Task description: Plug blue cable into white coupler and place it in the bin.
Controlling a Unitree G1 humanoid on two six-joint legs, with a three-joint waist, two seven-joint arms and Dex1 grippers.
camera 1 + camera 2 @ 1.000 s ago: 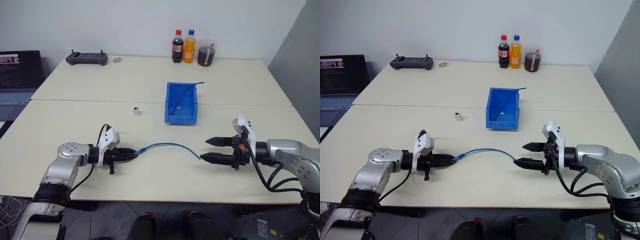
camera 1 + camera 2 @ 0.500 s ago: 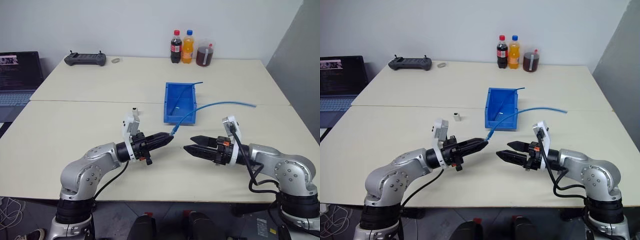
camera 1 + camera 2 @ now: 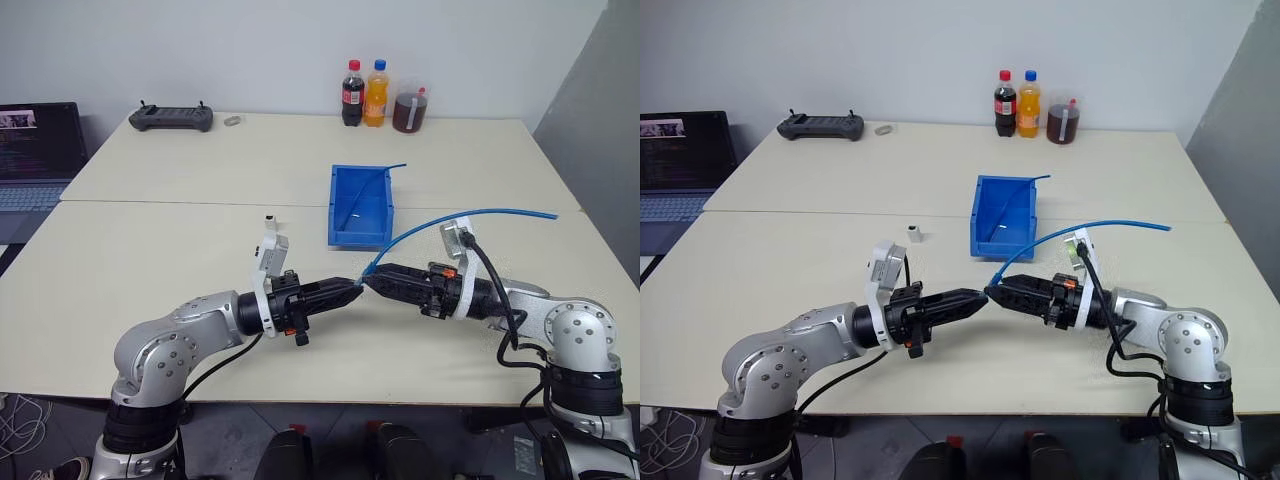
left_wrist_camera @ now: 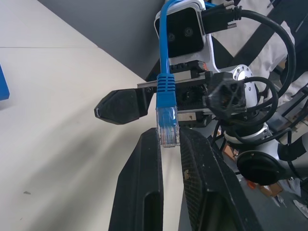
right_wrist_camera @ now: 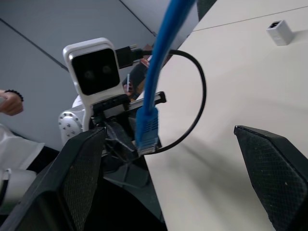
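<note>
Left gripper (image 3: 350,289) pinched shut on the clear plug end of the blue cable (image 3: 440,216), held above the near table (image 3: 120,270), fingertips aimed toward the robot's right. In the left wrist view, plug (image 4: 167,126) clamped between the two black fingers (image 4: 144,159), blue boot just above it. Right gripper (image 3: 375,282) aimed the opposite way, tip to tip with the left, jaws spread wide with the cable's plug end between them and apparently not touching either finger, though hard to be sure from the head views. From the plug, cable rising in an arc over the right arm and running out level toward the robot's right, free end in the air. White coupler (image 3: 915,233) upright on the table, well apart from both grippers, beside the bin (image 3: 1006,216) on its left. Bin beyond the grippers near the table seam, a second blue cable (image 3: 1015,203) lying in it and poking over its far rim. Farther back: three drink bottles (image 3: 1032,104), a black handheld controller (image 3: 822,125), a laptop (image 3: 680,160) at the left edge.
</note>
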